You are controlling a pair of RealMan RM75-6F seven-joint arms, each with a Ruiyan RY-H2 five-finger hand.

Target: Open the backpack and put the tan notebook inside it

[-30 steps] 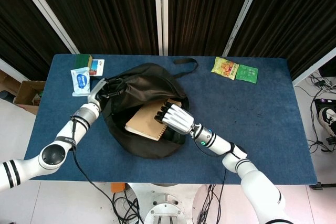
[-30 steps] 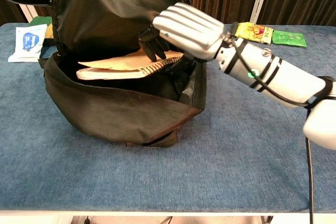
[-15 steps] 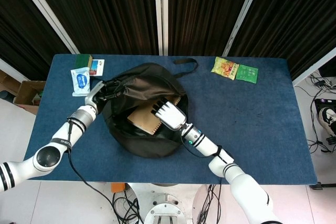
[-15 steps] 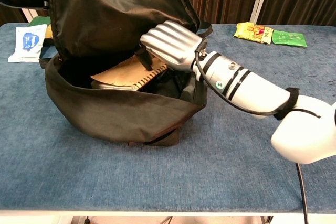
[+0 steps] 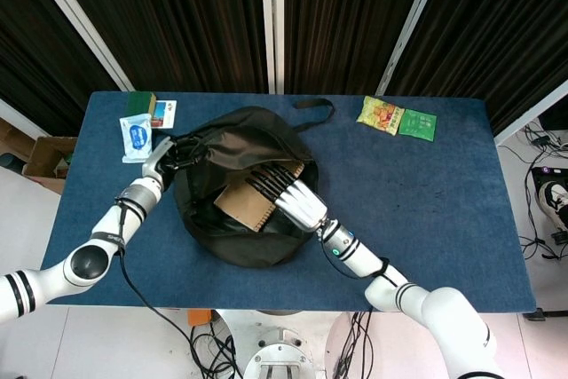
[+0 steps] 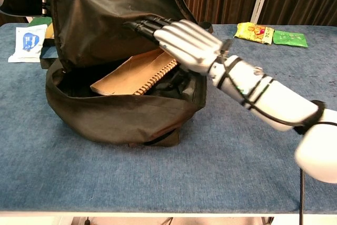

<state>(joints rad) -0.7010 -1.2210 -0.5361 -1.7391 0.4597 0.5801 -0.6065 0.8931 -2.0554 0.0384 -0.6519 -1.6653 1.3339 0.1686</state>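
Backpack (image 6: 105, 114) open, tan notebook (image 6: 134, 72) inside, right robot hand (image 6: 184, 43) outstretched empty, left robot hand (image 5: 169, 153) holding flap.

tan notebook (image 6: 136, 75) far end hidden in backpack (image 6: 121, 114), left hand (image 5: 165, 155) half-hidden

No text on any object is legible.

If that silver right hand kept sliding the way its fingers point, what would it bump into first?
Probably the raised black flap of the backpack. The right hand stretches flat above the tan notebook, fingertips aimed into the bag's dark lining, though the remaining gap is hard to judge.
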